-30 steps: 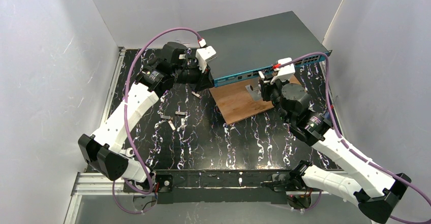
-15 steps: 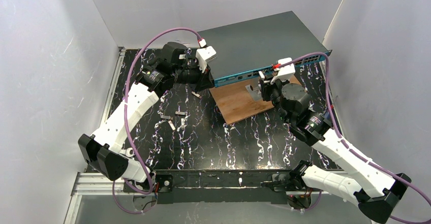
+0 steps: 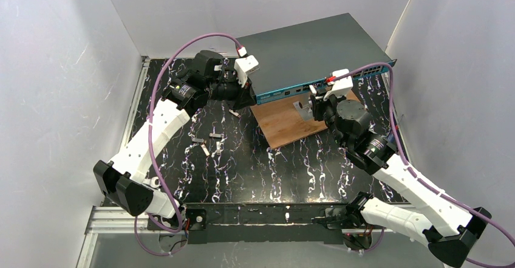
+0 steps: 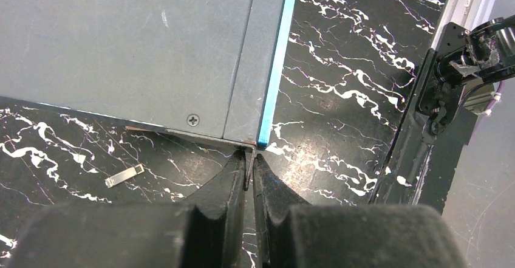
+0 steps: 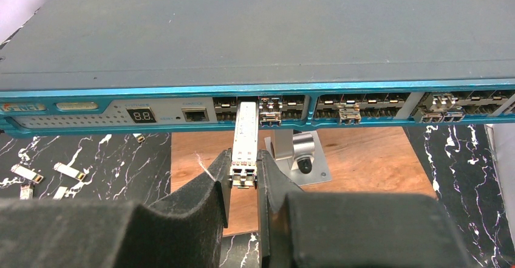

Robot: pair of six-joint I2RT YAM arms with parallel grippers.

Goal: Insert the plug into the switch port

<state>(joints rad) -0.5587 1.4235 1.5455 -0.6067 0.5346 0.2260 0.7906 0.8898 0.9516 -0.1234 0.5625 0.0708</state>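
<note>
Both arms [image 3: 161,122] stretched to the switch [image 5: 273,31] — right gripper [image 5: 244,166] pinching the plug [image 5: 245,135], left gripper [image 4: 249,166] closed

Matt dark grey painted metal on the switch [image 5: 255,31], faintly scuffed; smooth, slightly shiny teal front strip [image 5: 364,87]. Bright silvery metal on the plug [image 5: 245,131] and the bracket [image 5: 302,158]. Bare brown wood, matt, for the board [image 5: 364,158]. Glossy black table [image 4: 340,67], white-veined like marble. Matt black plastic on the left claw [image 4: 250,161] and right claw [image 5: 243,158].

Plug [image 5: 245,140] tip unseen, perhaps within switch [image 5: 243,31]
</note>
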